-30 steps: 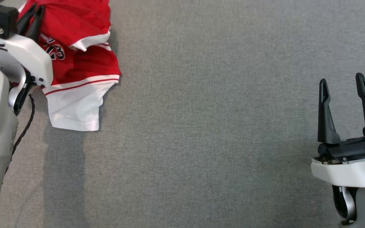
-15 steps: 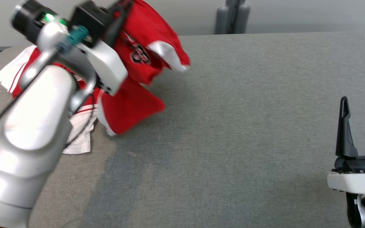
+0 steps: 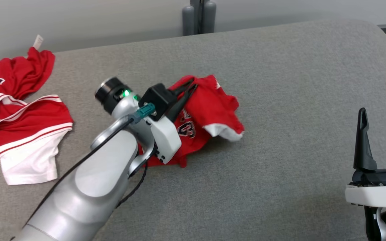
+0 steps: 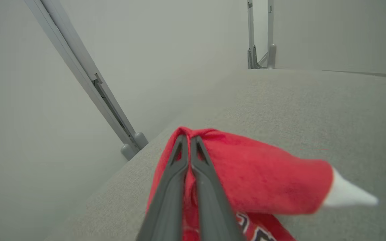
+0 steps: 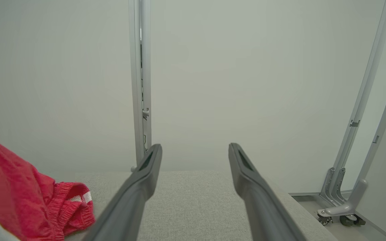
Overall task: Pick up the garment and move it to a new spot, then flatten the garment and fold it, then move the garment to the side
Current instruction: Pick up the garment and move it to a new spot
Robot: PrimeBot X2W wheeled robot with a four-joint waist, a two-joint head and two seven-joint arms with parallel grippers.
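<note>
Grey table [image 3: 280,100] under red garment [image 3: 209,107], pale wall [image 3: 112,20] behind.

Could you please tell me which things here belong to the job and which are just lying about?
In the job:
red garment, pinched by the shut left gripper
grey table

Lying about:
red-and-white garment at the table's left end
open right gripper, holding nothing
grey posts behind the table

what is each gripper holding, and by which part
Left gripper pinches the red garment by a bunched fold near its edge; right gripper holds nothing.
</note>
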